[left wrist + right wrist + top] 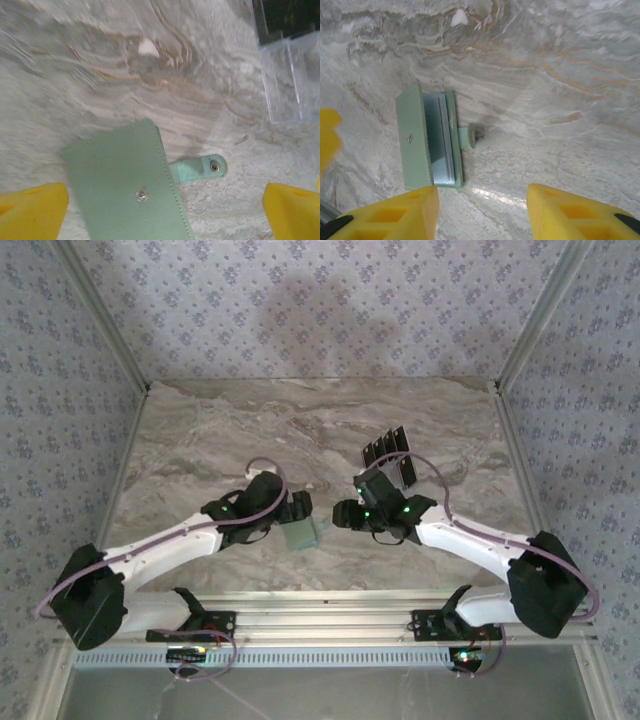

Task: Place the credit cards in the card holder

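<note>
Top external: marble table (200, 440) takes up the middle of the frame, with the left arm (170, 540) reaching in from lower left and the right arm (470, 535) from lower right. They meet just below centre.

The left gripper (296, 508) is spread as wide as it goes and grips nothing. In the left wrist view its yellow fingers (30, 210) sit at the bottom corners, clear of the pouch. The right gripper (346, 514) is partly open and empty, with bare marble between its fingers in the right wrist view.

The card holder (303, 534) lies on the table at centre frame, between the two grippers. In the right wrist view its mouth gapes, showing pale blue lining. The credit cards (386, 452) are fanned just above the right wrist, right of centre. None is in the holder.

The snap strap (200, 169) sticks out sideways from the holder.

Risks:
- The holder looks light and nothing pins it, so pushing a card in could slide it away.
- The mouth is narrow, so a tilted card would catch on the lip.
- The strap may flop over the opening.
- The right wrist is close to the fan and could knock it when turning.
</note>
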Robot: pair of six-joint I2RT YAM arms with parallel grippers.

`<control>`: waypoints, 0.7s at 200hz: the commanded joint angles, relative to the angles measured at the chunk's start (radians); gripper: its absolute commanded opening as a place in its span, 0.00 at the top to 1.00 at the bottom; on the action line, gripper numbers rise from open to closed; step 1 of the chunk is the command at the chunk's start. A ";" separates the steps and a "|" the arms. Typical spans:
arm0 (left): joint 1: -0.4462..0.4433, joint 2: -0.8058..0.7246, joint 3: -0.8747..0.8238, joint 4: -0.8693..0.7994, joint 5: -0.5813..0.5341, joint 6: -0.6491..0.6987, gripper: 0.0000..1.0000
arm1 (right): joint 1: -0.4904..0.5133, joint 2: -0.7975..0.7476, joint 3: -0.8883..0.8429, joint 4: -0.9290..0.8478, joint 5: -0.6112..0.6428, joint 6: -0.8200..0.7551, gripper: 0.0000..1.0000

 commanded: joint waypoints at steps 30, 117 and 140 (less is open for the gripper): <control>0.021 -0.071 -0.059 -0.229 -0.055 0.005 0.00 | 0.066 0.126 0.148 -0.010 -0.024 -0.020 0.57; 0.019 -0.104 -0.161 -0.182 -0.023 -0.023 0.00 | 0.100 0.389 0.325 -0.010 -0.071 -0.067 0.90; 0.019 -0.104 -0.163 -0.181 -0.025 -0.015 0.00 | 0.105 0.428 0.320 0.001 -0.073 -0.065 0.91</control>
